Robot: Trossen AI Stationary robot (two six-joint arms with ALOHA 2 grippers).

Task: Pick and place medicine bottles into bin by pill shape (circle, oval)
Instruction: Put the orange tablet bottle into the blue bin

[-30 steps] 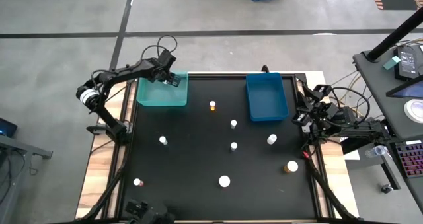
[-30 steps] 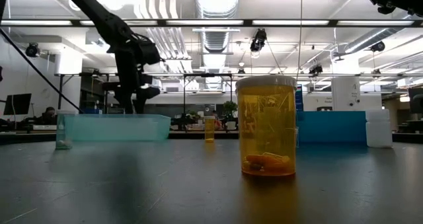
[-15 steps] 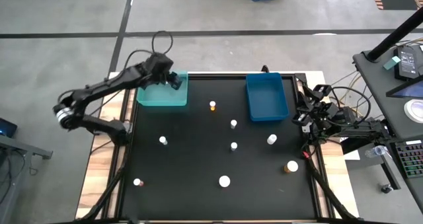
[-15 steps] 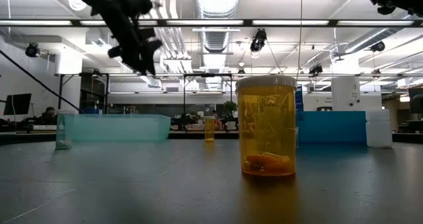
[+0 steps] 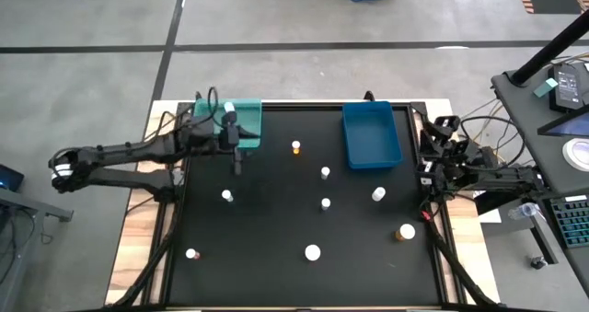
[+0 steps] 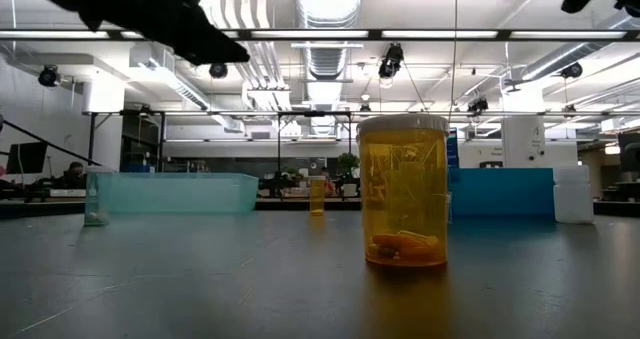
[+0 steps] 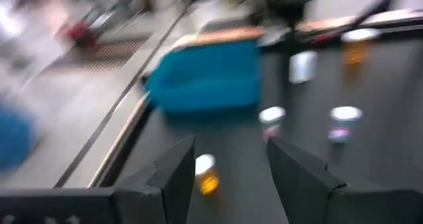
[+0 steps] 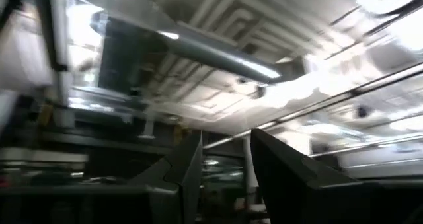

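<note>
Several small medicine bottles stand on their bases, scattered on the black mat (image 5: 276, 275). Among them are an amber one (image 5: 295, 147), white ones (image 5: 325, 172) (image 5: 226, 196) and an amber one with oval pills close to the low camera (image 6: 403, 191). My left gripper (image 5: 237, 154) hangs open and empty above the mat, by the near right corner of the teal bin (image 5: 241, 119). It points toward the blue bin (image 7: 205, 75). My right gripper (image 5: 429, 161) waits open at the table's right edge and points up at the ceiling (image 8: 221, 164).
The teal bin (image 6: 170, 192) stands at the far left and the blue bin (image 5: 372, 135) at the far right. A small white thing (image 5: 228, 108) shows over the teal bin's far part. Cables and equipment lie beyond the right edge (image 5: 515, 179).
My left gripper has come away from over the teal bin toward the table's near edge and has risen. It has tipped from pointing down to nearly level, and the arm's elbow has moved out to the left. The bottles have stayed where they were.
</note>
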